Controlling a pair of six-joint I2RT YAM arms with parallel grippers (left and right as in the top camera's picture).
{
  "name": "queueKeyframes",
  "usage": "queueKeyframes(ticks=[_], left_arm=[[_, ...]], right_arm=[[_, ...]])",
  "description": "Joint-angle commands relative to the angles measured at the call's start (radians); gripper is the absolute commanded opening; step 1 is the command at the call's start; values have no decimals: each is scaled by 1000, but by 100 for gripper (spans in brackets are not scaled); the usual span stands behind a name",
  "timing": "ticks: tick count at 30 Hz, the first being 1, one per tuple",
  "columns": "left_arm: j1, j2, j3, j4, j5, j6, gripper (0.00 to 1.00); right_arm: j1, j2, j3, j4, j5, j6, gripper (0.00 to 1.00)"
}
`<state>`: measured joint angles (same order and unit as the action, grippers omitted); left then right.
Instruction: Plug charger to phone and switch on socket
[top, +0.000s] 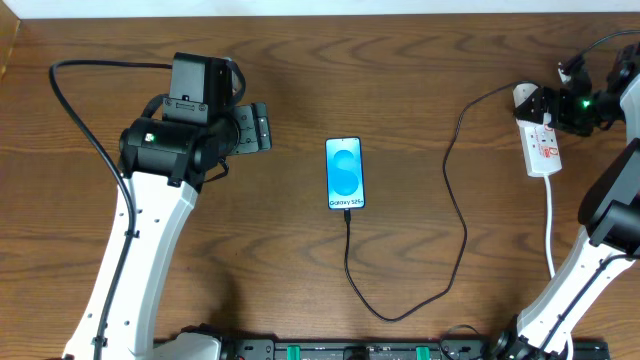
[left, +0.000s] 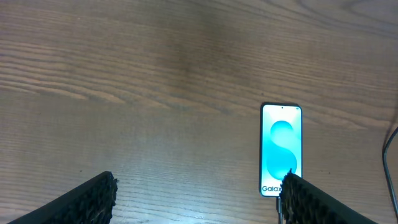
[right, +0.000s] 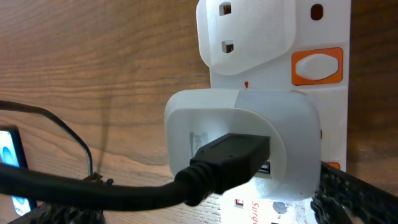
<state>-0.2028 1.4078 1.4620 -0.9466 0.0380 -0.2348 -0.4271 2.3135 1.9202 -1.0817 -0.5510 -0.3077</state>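
We find the phone (top: 345, 173) lying flat on the surface (top: 300, 60) at the centre of the overhead frame. The charger (top: 347, 240) meets the phone's lower edge, runs down, loops along the bottom of the frame and climbs on the right to its adapter, which is seated in the socket (top: 545, 150). The socket lies at the upper right, well apart from the phone, and its own cord trails down the right side. The left hand (top: 258, 128) sits left of the phone, apart from it. The right hand (top: 540, 102) is at the socket's upper end, just beside the adapter.
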Motion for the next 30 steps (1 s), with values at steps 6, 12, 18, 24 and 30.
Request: queueKeyframes(ticks=[6,12,18,24,30], left_arm=[[1,-3,8,-6,-17,10,84],[1,-3,8,-6,-17,10,84],[1,-3,8,-6,-16,10,84],[1,-3,8,-6,-17,10,84],[1,-3,8,-6,-17,10,84]], right_arm=[[35,16,0,-19,-57,53,99],[63,16,-1,-21,-66,68,99],[111,16,-25,-22,-66,69,98],[133,16,-129,60,-122,113,97],[123,9,-138,74,23,183,99]])
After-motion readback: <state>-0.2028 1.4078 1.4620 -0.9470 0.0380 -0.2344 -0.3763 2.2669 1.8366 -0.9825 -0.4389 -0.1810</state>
